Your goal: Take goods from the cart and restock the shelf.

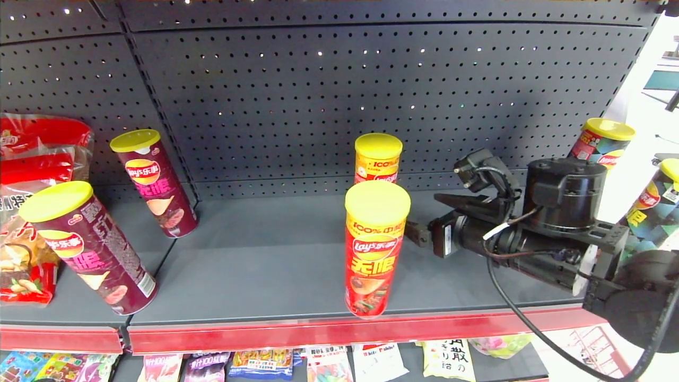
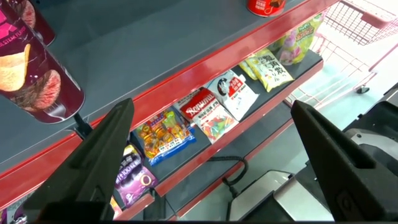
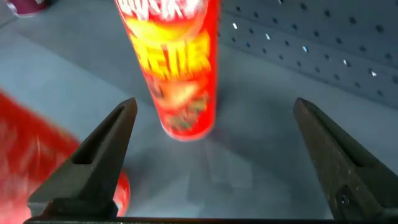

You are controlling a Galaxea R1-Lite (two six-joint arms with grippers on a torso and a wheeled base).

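Grey shelf (image 1: 265, 254) deck, pegboard (image 1: 292, 95) behind it, red lip (image 1: 297, 333) along the front edge. Landmark for your bearings is the front can (image 1: 375, 249): red, yellow lid, upright, base just behind the lip.

- Rear can (image 1: 377, 158): same kind, upright, straight behind the front can and near the pegboard. A strip of bare deck separates the two.
- Right gripper (image 1: 423, 212): just right of the front can, above the deck, level with its upper half. Its fingers are spread wide with nothing between them, and it touches neither can. Your right wrist view has a red can upright ahead between the fingers; which of the two it is, cannot tell.
- Left gripper (image 2: 212, 104): fingers wide apart, holding nothing. It hangs left of the front can, out in front of the lip and lower, over the packets (image 2: 211, 115) on the shelf beneath.
- Left of the front can: a broad stretch of bare deck, your widest open room, runs up to two maroon cans (image 1: 154, 180). Bags (image 1: 32, 212) lie beyond them.
- Right of the front can: the right arm takes up the deck. At the shelf's end stand two more end cans (image 1: 604, 140).
- Cart (image 2: 357, 28): pink wire, right of the front can, in front of the shelf and lower.
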